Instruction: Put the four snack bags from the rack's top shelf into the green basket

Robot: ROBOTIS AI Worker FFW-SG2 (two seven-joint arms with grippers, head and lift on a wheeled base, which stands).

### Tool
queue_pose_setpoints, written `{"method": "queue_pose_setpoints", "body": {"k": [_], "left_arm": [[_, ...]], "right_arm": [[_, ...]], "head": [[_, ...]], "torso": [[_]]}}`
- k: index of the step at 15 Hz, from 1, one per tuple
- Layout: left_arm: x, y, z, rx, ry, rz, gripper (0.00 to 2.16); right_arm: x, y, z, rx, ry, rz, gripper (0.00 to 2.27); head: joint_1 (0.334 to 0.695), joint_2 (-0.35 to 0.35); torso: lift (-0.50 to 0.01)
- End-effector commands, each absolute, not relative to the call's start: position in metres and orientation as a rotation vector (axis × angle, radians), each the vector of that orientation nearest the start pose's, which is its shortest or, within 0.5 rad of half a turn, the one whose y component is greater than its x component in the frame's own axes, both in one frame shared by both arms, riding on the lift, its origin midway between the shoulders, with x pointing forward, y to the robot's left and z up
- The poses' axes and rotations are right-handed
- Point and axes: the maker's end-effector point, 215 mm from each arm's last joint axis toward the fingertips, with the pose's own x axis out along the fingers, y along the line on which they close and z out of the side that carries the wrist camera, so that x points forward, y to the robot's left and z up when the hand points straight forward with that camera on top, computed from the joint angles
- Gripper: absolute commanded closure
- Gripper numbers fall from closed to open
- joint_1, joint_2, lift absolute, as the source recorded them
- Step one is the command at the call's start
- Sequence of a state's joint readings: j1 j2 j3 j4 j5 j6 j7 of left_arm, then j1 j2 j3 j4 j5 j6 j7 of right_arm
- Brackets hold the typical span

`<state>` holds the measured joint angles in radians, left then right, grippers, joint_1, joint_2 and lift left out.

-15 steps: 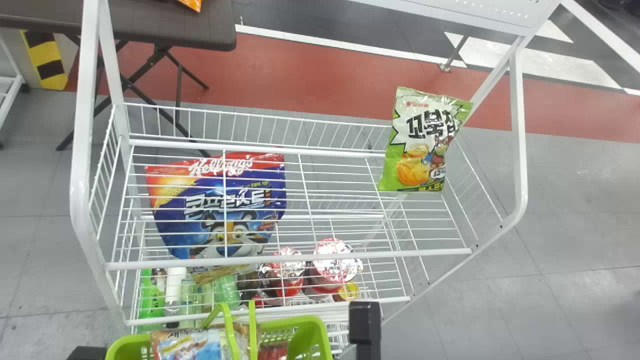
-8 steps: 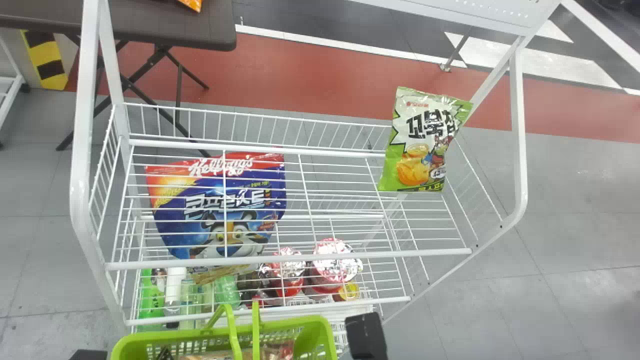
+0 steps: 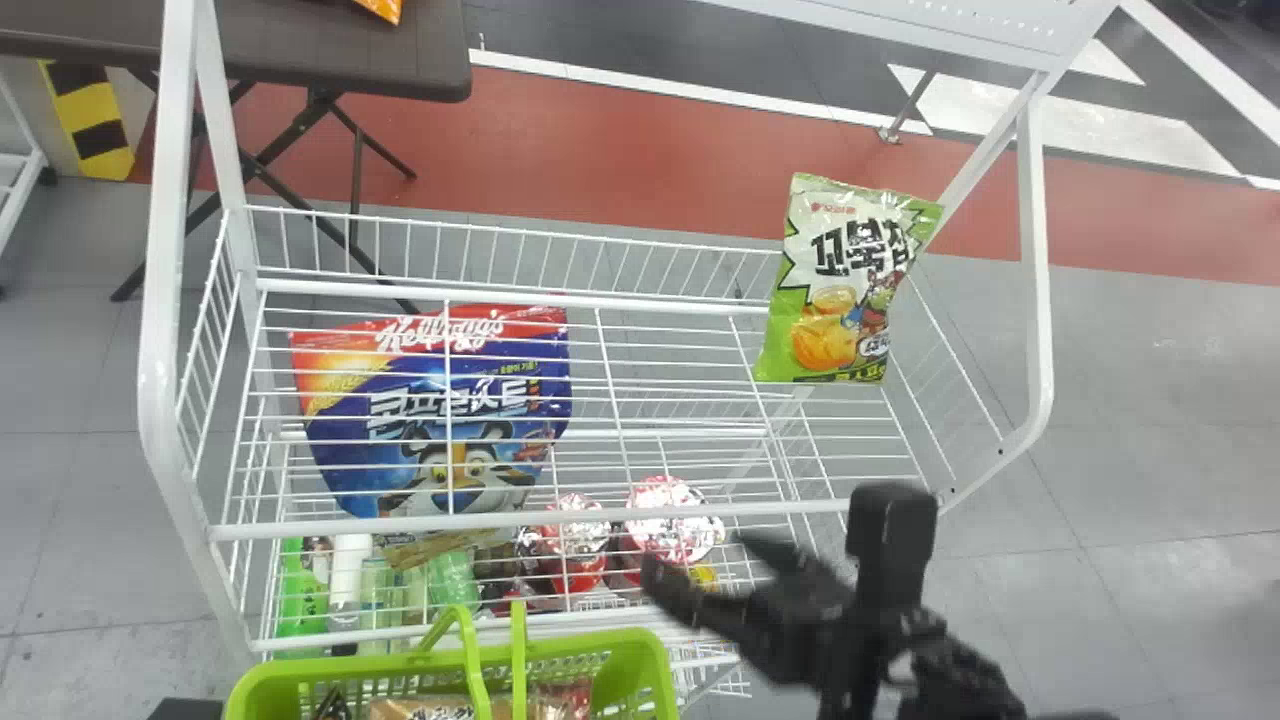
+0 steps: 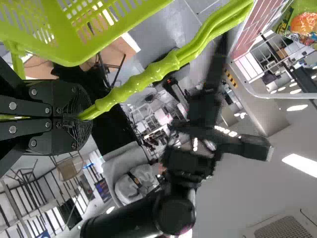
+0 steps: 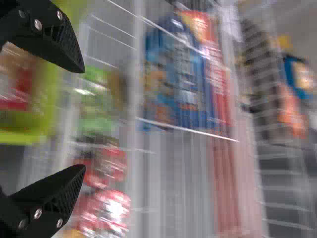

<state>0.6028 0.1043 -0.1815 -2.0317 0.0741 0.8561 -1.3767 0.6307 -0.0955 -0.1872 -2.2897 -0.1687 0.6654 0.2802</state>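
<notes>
Green basket (image 3: 450, 675) holds packages (image 3: 430, 708); right gripper (image 3: 698, 560) has swung rightward, fingers (image 5: 59, 196) apart.

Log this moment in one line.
left claw: shut on basket handle; right claw: open, empty; green snack bag: on top shelf

On my screen, the rack (image 3: 153, 350) looks like smooth, glossy painted metal. I see shiny, creased plastic film on the blue bag (image 3: 345, 455) and green bag (image 3: 800, 330), glossy moulded plastic on the basket (image 3: 350, 664), and a matt floor (image 3: 1150, 450).
</notes>
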Motion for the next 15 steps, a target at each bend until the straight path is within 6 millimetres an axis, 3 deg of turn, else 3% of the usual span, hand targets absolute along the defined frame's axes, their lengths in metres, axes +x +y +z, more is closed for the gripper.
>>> {"method": "queue_pose_setpoints", "body": {"k": [1, 4, 6, 10, 11, 12, 13, 14, 15], "left_arm": [[0.127, -0.03, -0.439, -0.694, 0.878, -1.469, 2.05], [0.127, -0.027, -0.441, -0.693, 0.885, -1.463, 2.05], [0.128, -0.023, -0.442, -0.692, 0.886, -1.459, 2.05], [0.132, -0.023, -0.443, -0.69, 0.885, -1.46, 2.05], [0.131, -0.023, -0.443, -0.691, 0.887, -1.459, 2.05], [0.132, -0.023, -0.443, -0.69, 0.886, -1.459, 2.05], [0.132, -0.023, -0.443, -0.691, 0.89, -1.457, 2.05], [0.133, -0.023, -0.444, -0.692, 0.893, -1.456, 2.05], [0.135, -0.023, -0.444, -0.692, 0.893, -1.454, 2.05]], "right_arm": [[0.437, -0.293, -0.419, 0.053, 0.419, 0.095, 0.07], [0.504, -0.359, -0.39, -0.077, 0.26, -0.125, 0.08], [0.526, -0.407, -0.384, -0.098, 0.238, -0.251, 0.09], [0.555, -0.458, -0.385, -0.162, 0.269, -0.361, 0.09], [0.561, -0.472, -0.395, -0.153, 0.31, -0.382, 0.09], [0.563, -0.48, -0.405, -0.152, 0.362, -0.371, 0.39], [0.556, -0.485, -0.422, -0.142, 0.432, -0.358, 1.53], [0.551, -0.478, -0.428, -0.122, 0.446, -0.325, 2.21], [0.545, -0.473, -0.424, -0.128, 0.426, -0.306, 2.22]], "head": [[0.695, -0.35], [0.695, -0.35], [0.695, -0.35], [0.695, -0.35], [0.695, -0.35], [0.695, -0.35], [0.695, -0.35], [0.695, -0.35], [0.695, -0.35]], "torso": [[0.0], [0.0], [0.0], [0.0], [0.0], [0.0], [0.0], [0.0], [0.0]]}}
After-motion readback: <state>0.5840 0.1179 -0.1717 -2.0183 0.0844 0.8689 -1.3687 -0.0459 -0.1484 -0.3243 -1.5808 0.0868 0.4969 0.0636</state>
